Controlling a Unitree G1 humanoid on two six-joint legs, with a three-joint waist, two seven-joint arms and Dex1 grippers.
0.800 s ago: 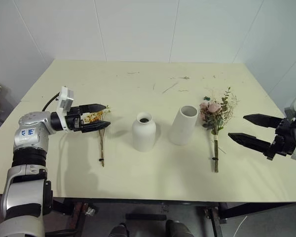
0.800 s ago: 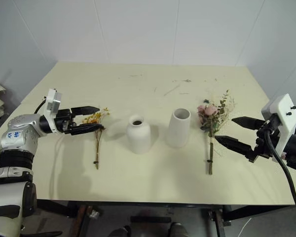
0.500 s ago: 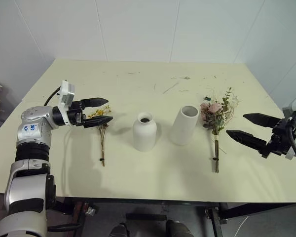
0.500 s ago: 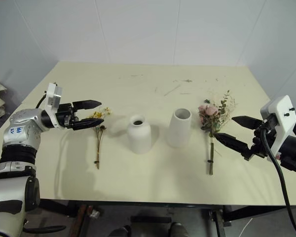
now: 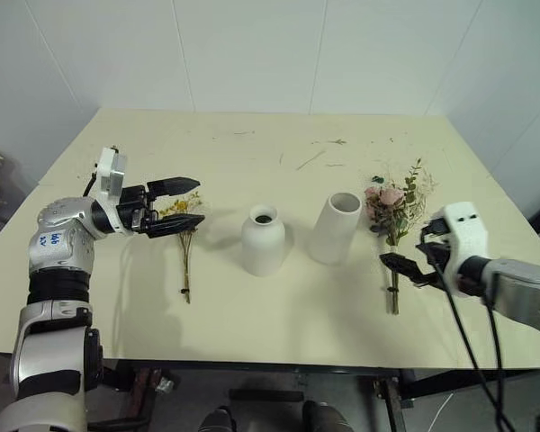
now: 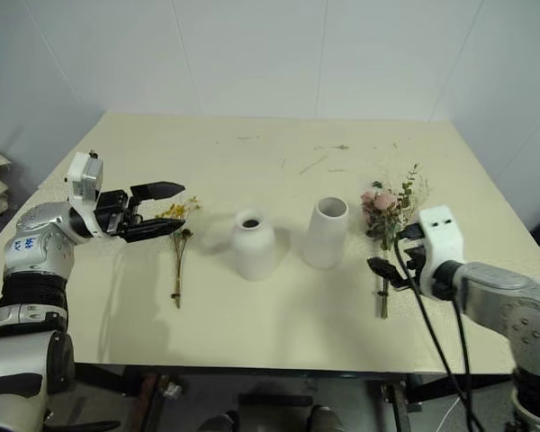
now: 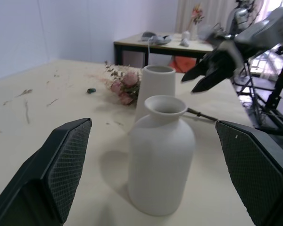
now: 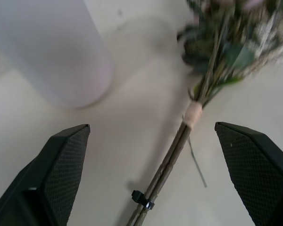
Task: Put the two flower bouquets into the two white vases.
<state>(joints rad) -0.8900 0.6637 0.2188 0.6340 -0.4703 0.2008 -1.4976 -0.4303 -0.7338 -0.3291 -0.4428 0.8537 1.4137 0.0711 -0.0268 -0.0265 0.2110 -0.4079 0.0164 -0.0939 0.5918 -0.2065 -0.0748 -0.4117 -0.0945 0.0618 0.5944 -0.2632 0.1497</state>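
Working over the table (image 5: pixel 252 162), largest item first; both bouquets lie flat, both vases stand empty at frame centre.

Risk: my right gripper (image 5: pixel 412 261), jaws spread wide and holding nothing, hangs over the tied stems of the rose bouquet (image 5: pixel 394 216) at right of centre. Closing off-line could pinch only some stems, or drag the bundle into the wide-mouthed vase (image 5: pixel 335 227) just beside it and tip it.

Risk: my left gripper (image 5: pixel 182 205), also fully open and empty, sits above the head of the small bouquet (image 5: pixel 185 247) at left of centre. A grip on the blooms would crush them; the thin stems may bend at the narrow neck of the bottle vase (image 5: pixel 264 239).

Looks: roses pink with green leaves and pale grasses, stems bound with tape and a dark tie; small bouquet sparse, yellow-orange, brown stems; vases matte white
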